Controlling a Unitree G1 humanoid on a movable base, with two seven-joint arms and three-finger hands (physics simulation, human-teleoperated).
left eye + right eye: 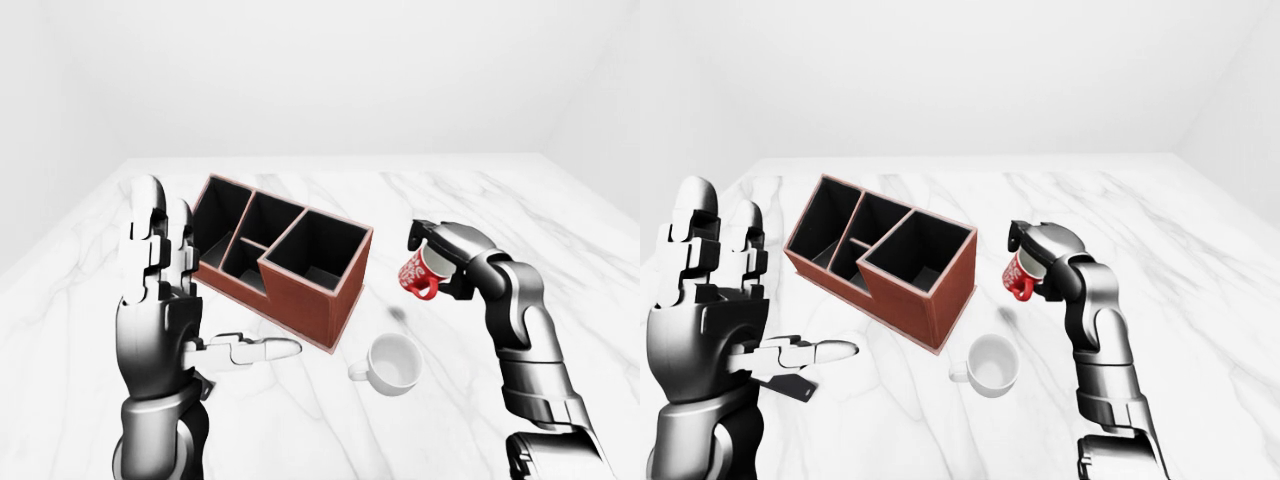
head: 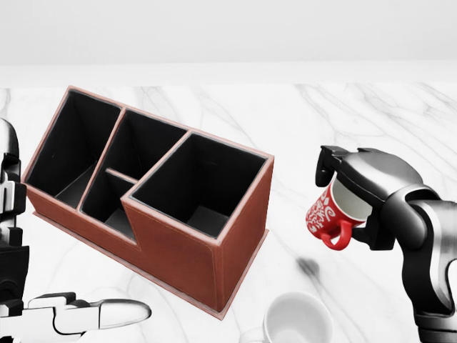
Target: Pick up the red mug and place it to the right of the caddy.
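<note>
The red mug [image 2: 330, 214] with white swirls hangs tilted above the marble table [image 2: 335, 121], handle down, held in my right hand [image 2: 353, 196], whose fingers are shut round it. It is just right of the brown caddy [image 2: 153, 193], a leather box with several black compartments, and a small shadow lies on the marble beneath it. My left hand [image 1: 165, 300] is raised at the left of the left-eye view, fingers spread open and holding nothing.
A white mug [image 2: 296, 321] stands on the marble below the caddy's right corner, near the bottom edge of the head view. The table's far edge meets a plain white wall.
</note>
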